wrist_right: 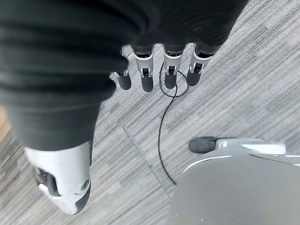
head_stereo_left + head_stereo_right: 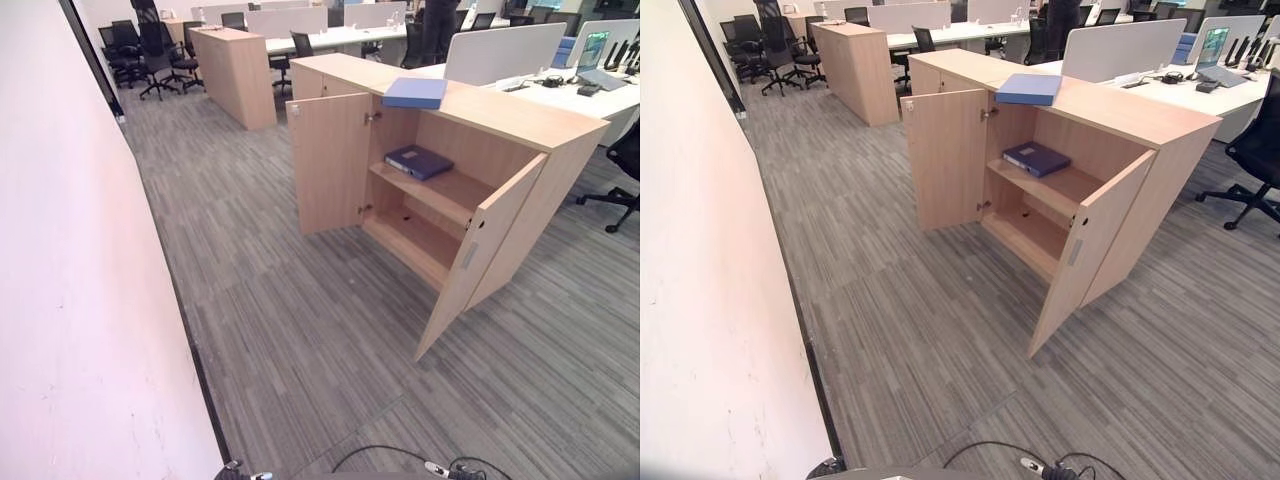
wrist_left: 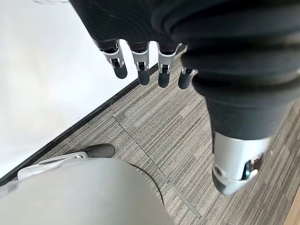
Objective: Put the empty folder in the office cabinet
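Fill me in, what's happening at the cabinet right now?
Nothing is being handled yet. The office cabinet stands ahead with both doors open. A light blue folder lies on its top, and a darker blue folder lies on the upper shelf inside. The left hand and the right hand hang over the carpet, fingers relaxed and holding nothing. From here I cannot tell which folder is the empty one.

Grey striped carpet [image 2: 300,330], white wall [image 2: 70,300], desks [image 2: 590,100].

I can't read any text, label or number here; the pale tag [image 2: 469,256] on the open cabinet door [image 2: 478,260] is too small
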